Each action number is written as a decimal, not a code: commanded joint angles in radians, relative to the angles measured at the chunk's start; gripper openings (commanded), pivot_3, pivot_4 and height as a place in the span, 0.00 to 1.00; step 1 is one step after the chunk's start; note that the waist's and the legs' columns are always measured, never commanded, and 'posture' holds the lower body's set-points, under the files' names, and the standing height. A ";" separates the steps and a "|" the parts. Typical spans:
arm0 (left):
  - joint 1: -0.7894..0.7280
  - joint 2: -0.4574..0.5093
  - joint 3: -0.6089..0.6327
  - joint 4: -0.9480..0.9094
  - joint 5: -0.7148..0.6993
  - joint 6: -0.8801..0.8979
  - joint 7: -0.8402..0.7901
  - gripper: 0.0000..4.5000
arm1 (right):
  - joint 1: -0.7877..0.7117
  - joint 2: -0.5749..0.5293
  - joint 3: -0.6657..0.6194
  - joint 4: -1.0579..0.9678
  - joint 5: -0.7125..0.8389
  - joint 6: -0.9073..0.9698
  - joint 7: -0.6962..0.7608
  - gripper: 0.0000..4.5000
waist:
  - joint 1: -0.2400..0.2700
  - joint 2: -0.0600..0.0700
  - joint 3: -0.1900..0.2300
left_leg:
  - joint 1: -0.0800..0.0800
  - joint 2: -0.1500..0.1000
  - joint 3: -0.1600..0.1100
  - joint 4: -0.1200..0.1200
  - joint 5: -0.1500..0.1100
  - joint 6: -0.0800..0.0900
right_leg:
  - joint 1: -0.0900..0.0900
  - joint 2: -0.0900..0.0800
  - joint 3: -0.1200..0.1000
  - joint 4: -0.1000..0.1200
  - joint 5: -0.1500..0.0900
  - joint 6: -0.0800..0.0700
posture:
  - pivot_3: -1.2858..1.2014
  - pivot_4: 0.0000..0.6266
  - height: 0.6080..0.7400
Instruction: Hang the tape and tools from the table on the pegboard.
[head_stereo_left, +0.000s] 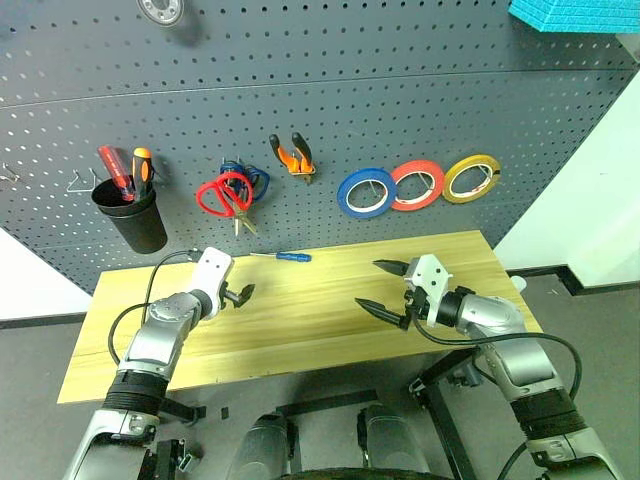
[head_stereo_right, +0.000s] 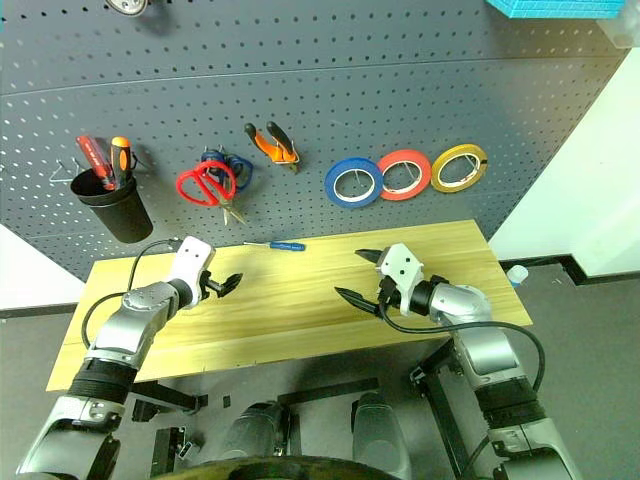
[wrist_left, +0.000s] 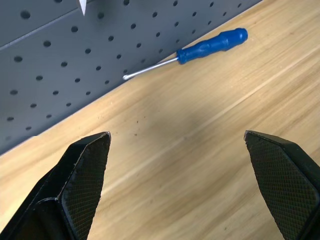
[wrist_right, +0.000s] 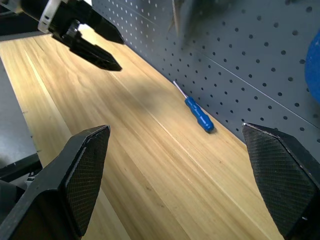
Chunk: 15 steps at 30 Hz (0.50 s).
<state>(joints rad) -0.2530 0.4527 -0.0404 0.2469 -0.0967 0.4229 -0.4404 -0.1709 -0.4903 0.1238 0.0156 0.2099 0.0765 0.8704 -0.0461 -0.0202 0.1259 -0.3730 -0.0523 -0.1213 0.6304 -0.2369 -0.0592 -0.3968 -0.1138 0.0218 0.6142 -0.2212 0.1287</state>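
Both jaws wide over the bench.
Left jaws (head_stereo_left: 240, 293) and right jaws (head_stereo_left: 385, 288) hover empty above the bench (head_stereo_left: 300, 330); beyond, the screwdriver (head_stereo_left: 290, 256) lies at its back edge; tape (head_stereo_left: 366, 192), scissors (head_stereo_left: 226, 193), pliers (head_stereo_left: 293, 154) hang on the pegboard (head_stereo_left: 400, 90).

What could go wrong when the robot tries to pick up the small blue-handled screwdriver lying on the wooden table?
1. The slim blue-handled screwdriver lies flat at the back edge of the light wooden table, close to the dark grey pegboard; a gripper finger may hit the board.
2. It is thin and round, so it could roll or slip from the open left gripper.
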 joint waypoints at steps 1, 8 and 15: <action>0.016 0.015 0.028 -0.001 0.006 -0.031 -0.006 0.99 | -0.003 0.003 -0.011 0.020 -0.009 -0.037 -0.005 0.98 | 0.001 0.000 -0.003 | 0.000 0.000 0.000 0.000 0.000 0.000 | 0.000 0.000 0.000 0.000 0.000 0.000 | 0.48 0.03 1.00; 0.060 0.027 0.067 -0.005 -0.011 -0.122 -0.048 0.99 | 0.000 -0.001 -0.018 0.076 -0.023 -0.082 0.000 0.98 | 0.001 0.001 -0.021 | 0.001 0.000 0.000 0.000 0.000 0.000 | 0.001 0.000 0.000 0.000 0.000 0.000 | 0.48 0.01 1.00; 0.141 0.072 0.114 -0.032 -0.030 -0.253 -0.122 0.99 | 0.026 -0.020 -0.056 0.088 0.022 -0.107 0.053 0.98 | 0.001 0.005 -0.030 | 0.002 0.000 0.000 0.000 0.000 0.000 | 0.002 0.000 0.000 0.000 0.000 0.000 | 0.49 0.01 1.00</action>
<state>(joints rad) -0.1139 0.5056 0.0398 0.2541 -0.1168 0.2198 -0.5417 -0.1431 -0.4984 0.0979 0.1199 0.2022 -0.0091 0.9044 -0.0451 -0.0150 0.0959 -0.3710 -0.0523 -0.1213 0.6306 -0.2370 -0.0592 -0.3942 -0.1139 0.0218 0.6138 -0.2222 0.1273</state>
